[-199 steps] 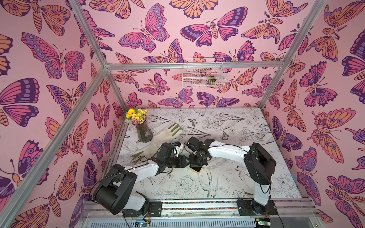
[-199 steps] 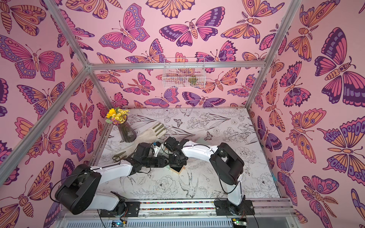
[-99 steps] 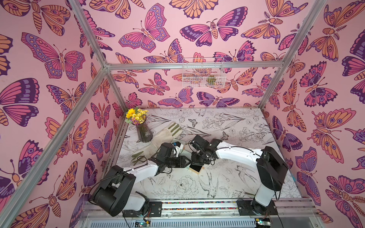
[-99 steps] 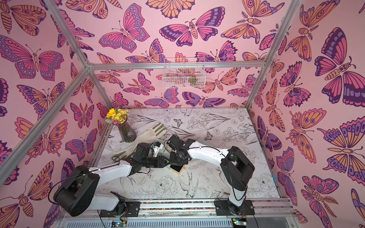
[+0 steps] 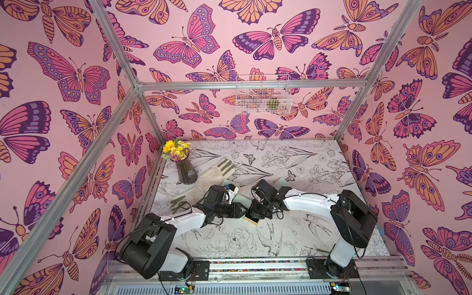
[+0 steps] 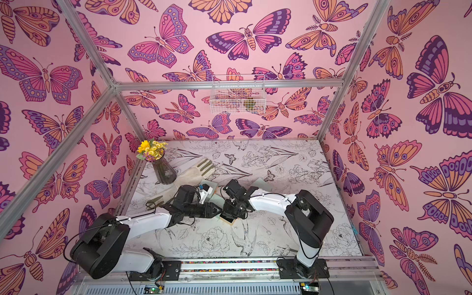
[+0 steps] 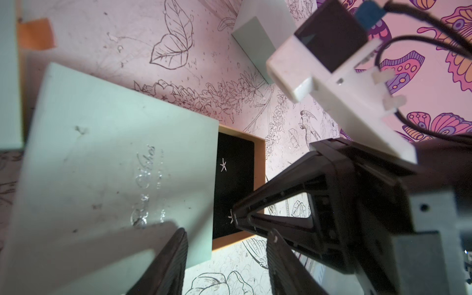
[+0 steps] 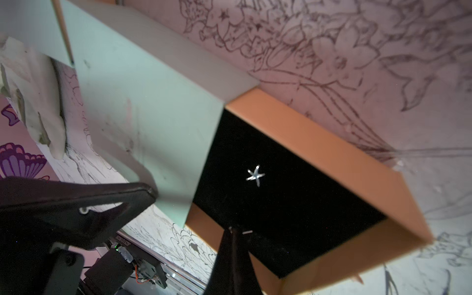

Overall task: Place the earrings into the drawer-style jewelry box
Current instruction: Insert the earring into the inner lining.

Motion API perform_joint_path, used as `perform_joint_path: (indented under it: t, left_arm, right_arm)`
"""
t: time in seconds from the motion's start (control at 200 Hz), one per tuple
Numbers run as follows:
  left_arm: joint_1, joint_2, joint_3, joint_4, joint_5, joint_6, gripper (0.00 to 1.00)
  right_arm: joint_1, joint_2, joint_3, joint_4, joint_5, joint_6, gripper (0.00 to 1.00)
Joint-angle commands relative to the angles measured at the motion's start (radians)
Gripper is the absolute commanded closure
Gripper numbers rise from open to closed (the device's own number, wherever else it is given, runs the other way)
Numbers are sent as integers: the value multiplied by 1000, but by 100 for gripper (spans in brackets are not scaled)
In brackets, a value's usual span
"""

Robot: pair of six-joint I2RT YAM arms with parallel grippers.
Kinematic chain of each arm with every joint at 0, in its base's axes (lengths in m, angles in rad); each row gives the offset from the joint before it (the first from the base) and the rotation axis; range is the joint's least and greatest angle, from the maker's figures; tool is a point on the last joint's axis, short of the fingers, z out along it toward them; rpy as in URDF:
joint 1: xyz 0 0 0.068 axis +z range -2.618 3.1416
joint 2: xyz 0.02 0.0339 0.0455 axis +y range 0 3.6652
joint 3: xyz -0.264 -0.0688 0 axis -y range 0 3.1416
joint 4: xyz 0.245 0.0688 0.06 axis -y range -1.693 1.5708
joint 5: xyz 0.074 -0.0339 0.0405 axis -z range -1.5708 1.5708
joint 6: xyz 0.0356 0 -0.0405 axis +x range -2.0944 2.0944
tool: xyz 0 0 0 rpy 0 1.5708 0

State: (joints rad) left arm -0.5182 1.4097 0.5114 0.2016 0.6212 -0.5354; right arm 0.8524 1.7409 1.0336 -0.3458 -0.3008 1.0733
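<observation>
Pink butterfly walls close in a table (image 5: 306, 229) printed with black-line flowers. In both top views the two arms reach from the rail at the lower edge toward the middle of the frame, elbows bent outward, wrists almost meeting over the jewelry box (image 5: 244, 200). There the left gripper (image 5: 244, 210) lies low and level, pointing toward the right of the frame. The right gripper (image 5: 256, 216) tips steeply down at the drawer (image 5: 252, 222), which sticks out of the box toward the lower edge. Left of centre stand a vase (image 5: 186, 171) of yellow flowers and a glove (image 5: 214, 173); a wire basket (image 5: 263, 97) hangs on the back wall.

From the left wrist, the left fingers (image 7: 168, 263) stand apart: one over the pale green sleeve (image 7: 115, 166), the other over the table beside the drawer, with nothing clamped between them. The drawer is partway out, and the first earring (image 7: 223, 164), a small silver star, lies on its black lining. The right gripper's closed tip hangs over the lining with the second earring (image 7: 231, 216) pinched at its very end.

From the right wrist, the right fingers (image 8: 229, 255) press together into one point above the lining, a sliver of silver at the tip. The first earring lies flat mid-lining, apart from that tip. One left finger ends at the sleeve's edge — whether it touches cannot be told.
</observation>
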Motion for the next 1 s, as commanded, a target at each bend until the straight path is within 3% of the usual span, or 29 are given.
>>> perform_joint_path:
  t: [0.0, 0.996]
  left_arm:
    - [-5, 22, 12, -22, 15, 23, 47]
    - [-5, 41, 21, -39, 1, 32, 47]
  right_arm:
    - [-12, -24, -11, 61, -27, 40, 100]
    - [-16, -4, -47, 78, 24, 31, 100]
